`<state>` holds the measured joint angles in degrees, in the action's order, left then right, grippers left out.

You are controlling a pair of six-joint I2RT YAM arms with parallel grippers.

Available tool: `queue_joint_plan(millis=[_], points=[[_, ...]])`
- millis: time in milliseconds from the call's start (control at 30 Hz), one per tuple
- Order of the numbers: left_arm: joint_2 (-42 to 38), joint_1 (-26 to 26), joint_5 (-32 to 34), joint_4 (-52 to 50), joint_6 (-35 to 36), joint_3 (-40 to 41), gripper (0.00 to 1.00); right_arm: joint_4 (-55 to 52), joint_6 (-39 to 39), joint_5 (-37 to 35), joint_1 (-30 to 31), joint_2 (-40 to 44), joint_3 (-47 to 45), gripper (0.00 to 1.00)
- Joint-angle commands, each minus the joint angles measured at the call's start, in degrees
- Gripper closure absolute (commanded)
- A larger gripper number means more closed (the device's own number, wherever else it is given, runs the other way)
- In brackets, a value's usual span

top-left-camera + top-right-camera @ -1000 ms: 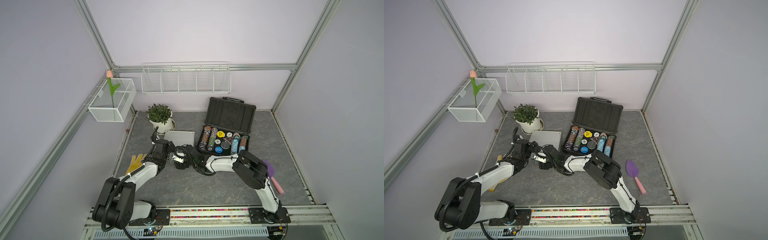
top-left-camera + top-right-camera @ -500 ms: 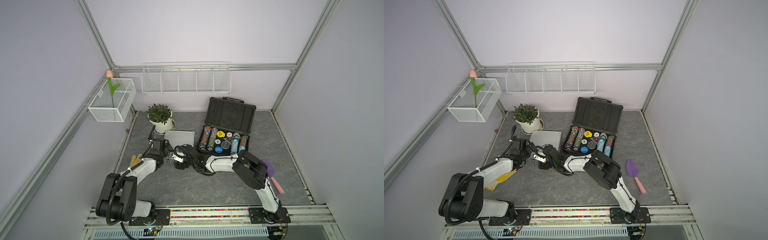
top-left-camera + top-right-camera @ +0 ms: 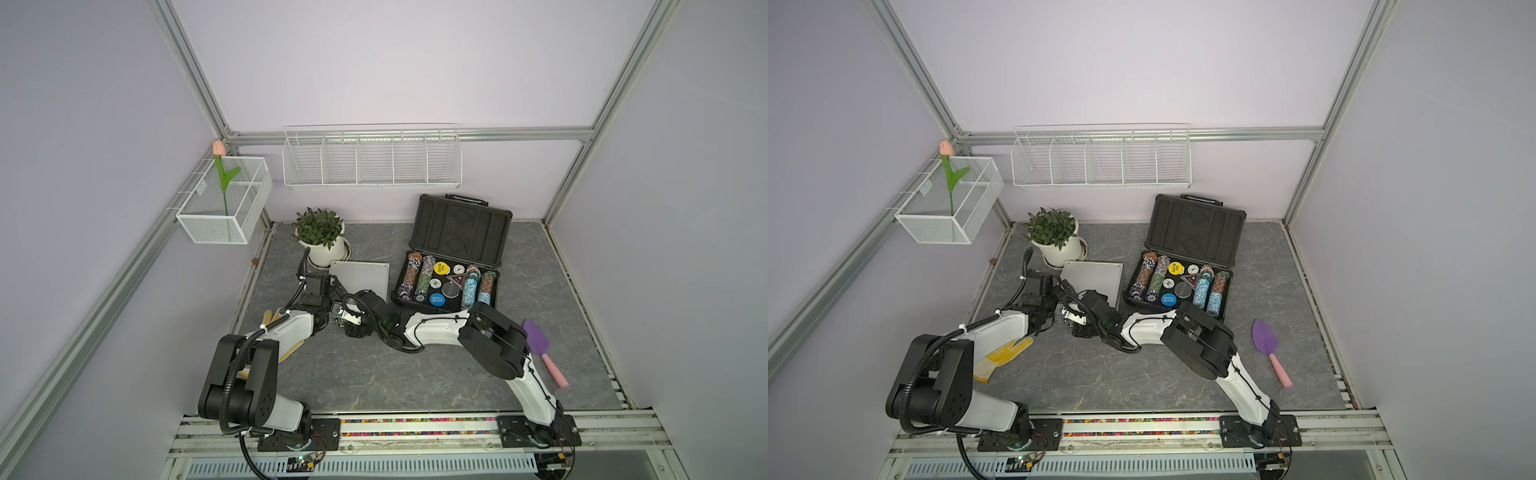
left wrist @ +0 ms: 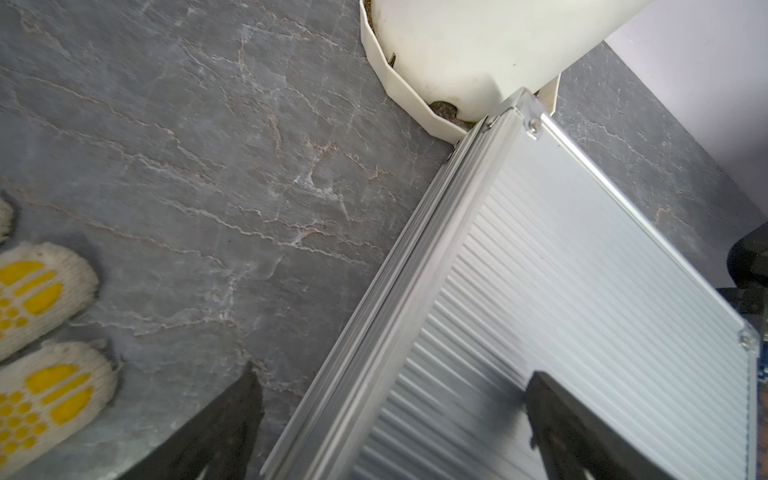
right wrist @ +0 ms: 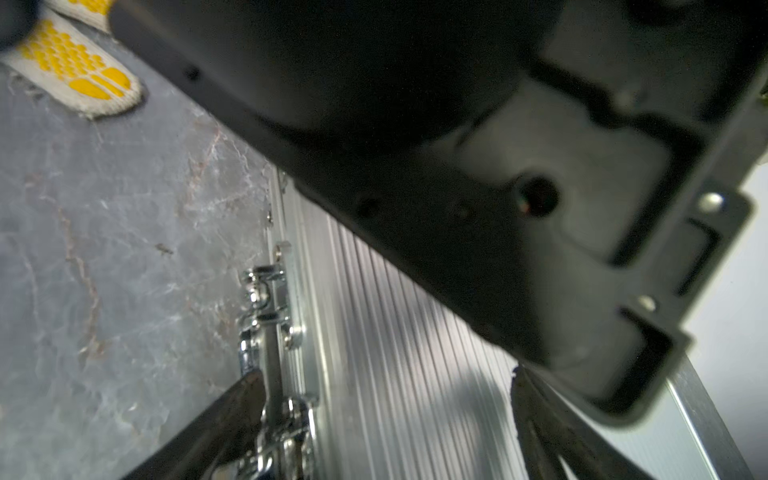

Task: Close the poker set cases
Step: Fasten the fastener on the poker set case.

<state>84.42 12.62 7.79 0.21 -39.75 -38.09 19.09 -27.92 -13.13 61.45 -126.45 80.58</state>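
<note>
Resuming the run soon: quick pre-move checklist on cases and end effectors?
1. Silver case lid down: ok, lies flat and shut.
2. Silver case latch fastened: cannot tell, blurred.
3. Dark case closed: not ok, lid stands upright, poker chips exposed.
4. Left end effector empty: ok, open, astride the silver case's edge.
5. Right end effector empty: ok, open, one finger by the latch.
6. Potted plant clear of silver case: not ok, its saucer touches the corner.
</note>
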Motion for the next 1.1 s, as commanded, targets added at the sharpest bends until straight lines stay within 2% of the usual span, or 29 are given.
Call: queue_joint_plan(millis=[0,167,533,867,1067], points=[[2.45,-0.11,-1.0,-5.33,-0.35,2.05,0.0,0.07,-0.49,-3.06,-0.03,-1.14,0.13,0.11],[1.9,-0.27,-1.04,-5.04,-0.19,2.31,0.0,-1.78,-2.96,-2.65,-0.39,-0.2,-1.19,0.22],[1.29,-0.58,-1.45,-4.43,-0.18,2.97,0.0,-17.76,-4.91,9.48,-3.35,1.49,1.74,0.38],[0.56,-0.58,-1.47,-4.08,-0.12,3.41,0.0,-27.06,-6.63,18.72,-5.96,1.24,5.29,0.45],[0.56,-0.59,-1.65,-3.81,0.1,3.46,0.0,-33.04,-7.31,22.93,-7.7,0.53,8.24,0.53]])
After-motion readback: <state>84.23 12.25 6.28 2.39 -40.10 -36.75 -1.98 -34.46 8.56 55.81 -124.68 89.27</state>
